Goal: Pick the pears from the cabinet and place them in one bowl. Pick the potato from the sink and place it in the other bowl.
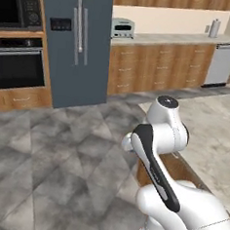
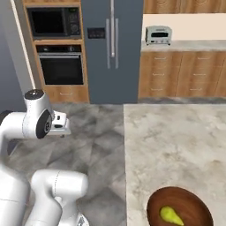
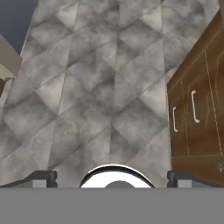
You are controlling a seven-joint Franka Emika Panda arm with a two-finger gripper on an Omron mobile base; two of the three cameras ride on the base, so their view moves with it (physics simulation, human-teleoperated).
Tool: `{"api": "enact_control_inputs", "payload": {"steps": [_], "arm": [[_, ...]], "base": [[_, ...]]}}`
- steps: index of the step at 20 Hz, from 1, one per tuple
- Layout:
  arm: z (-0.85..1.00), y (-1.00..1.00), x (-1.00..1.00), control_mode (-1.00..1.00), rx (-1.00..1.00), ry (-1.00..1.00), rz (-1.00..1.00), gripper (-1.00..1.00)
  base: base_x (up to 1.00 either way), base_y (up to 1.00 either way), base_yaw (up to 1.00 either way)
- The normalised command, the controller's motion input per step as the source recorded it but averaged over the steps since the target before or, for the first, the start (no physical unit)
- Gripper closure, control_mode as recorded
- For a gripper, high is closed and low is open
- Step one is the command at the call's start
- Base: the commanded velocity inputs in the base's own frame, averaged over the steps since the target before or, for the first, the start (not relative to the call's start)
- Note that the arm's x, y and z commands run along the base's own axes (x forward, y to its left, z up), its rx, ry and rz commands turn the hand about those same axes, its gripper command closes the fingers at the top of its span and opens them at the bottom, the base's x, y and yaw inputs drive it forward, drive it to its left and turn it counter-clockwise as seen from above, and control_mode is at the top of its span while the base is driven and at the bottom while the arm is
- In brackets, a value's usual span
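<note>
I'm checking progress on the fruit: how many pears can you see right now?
1. A yellow-green pear lies inside the wooden bowl on the marble counter at the bottom of the right base view. Another may be hidden elsewhere.

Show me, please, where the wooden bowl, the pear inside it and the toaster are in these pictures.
wooden bowl [image 2: 196, 204]: right base view, on its glossy inner wall right of the fruit.
pear [image 2: 171, 216]: right base view, on its yellow-green body.
toaster [image 2: 159, 35]: right base view, on its silver front face.
</note>
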Motion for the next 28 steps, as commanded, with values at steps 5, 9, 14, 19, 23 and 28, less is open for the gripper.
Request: {"api": "enact_control_inputs", "payload": {"steps": [5,9,14,19,23,28], "arm": [[0.0,0.0,0.0,1.0,0.0,0.0,0.0,-1.0],[0.0,0.0,0.0,1.0,0.0,0.0,0.0,-1.0],[0.0,0.0,0.0,1.0,0.0,0.0,0.0,-1.0],[0.0,0.0,0.0,1.0,0.0,0.0,0.0,-1.0],[0.0,0.0,0.0,1.0,0.0,0.0,0.0,-1.0],[0.0,0.0,0.0,1.0,0.0,0.0,0.0,-1.0]], "base": [[0.02,-0.04,0.48],[0.0,-0.18,0.47],[0.0,-0.3,0.44],[0.0,-0.15,0.48],[0.0,-0.13,0.46],[0.0,-0.27,0.37]]}}
